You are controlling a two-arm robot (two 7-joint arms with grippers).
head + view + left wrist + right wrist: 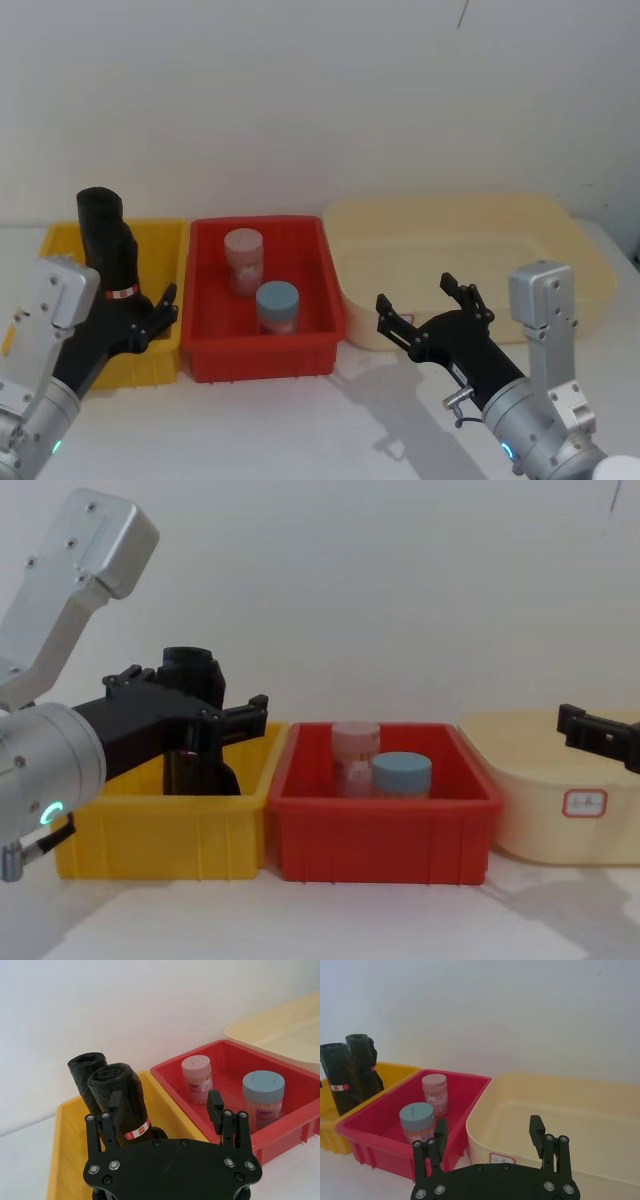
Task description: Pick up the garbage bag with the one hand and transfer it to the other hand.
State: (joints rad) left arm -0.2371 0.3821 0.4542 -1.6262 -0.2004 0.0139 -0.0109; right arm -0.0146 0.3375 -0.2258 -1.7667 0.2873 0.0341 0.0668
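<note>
The garbage bag (122, 1102), a tall black roll with a red-and-white label band, stands upright in the yellow bin (165, 240) and rises above its rim. A second black roll (86, 1072) stands just behind it. My left gripper (165, 1105) is open short of the labelled roll, which sits close to one finger (114, 1105). The chest view shows the garbage bag (190, 665) behind the spread fingers of the left gripper (190, 695). My right gripper (420, 298) hangs open and empty in front of the cream tub (560, 240), well apart from the bag.
A red bin (300, 350) sits between the yellow bin and the cream tub, holding a pink-lidded jar (243, 260) and a blue-lidded jar (277, 305). A white wall stands close behind the bins. White tabletop lies in front of them.
</note>
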